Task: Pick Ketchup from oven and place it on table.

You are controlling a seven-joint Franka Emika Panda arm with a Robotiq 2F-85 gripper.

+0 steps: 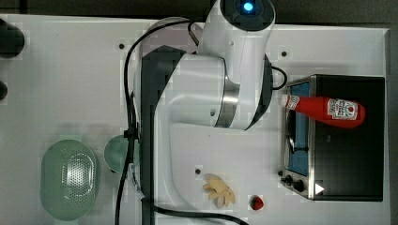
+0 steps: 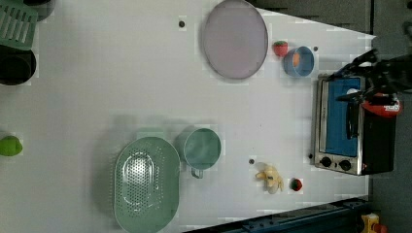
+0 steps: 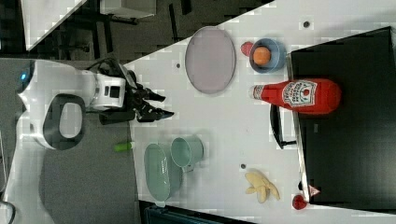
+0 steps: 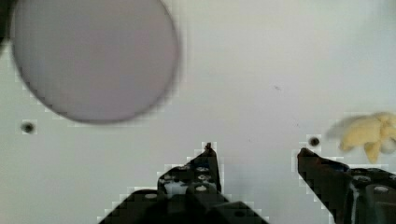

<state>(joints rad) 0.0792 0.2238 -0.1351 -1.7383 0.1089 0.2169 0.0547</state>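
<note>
Ketchup [image 1: 328,109]: lies on its side atop the oven [image 1: 347,154], cap past the front edge.
Gripper [image 4: 257,151]: wide apart, holding nothing, above the table [image 4: 243,70].

Table [image 1: 65,65] seen from straight overhead in the top view, again from high up but farther off in the left view, obliquely in the right view, closely from the wrist, oven [image 1: 347,140] shared by all but the wrist view.

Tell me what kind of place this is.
Likely a robot lab bench staged as a toy kitchen: a white table with mounting holes, a robot arm, a small oven with Ketchup on top.
</note>
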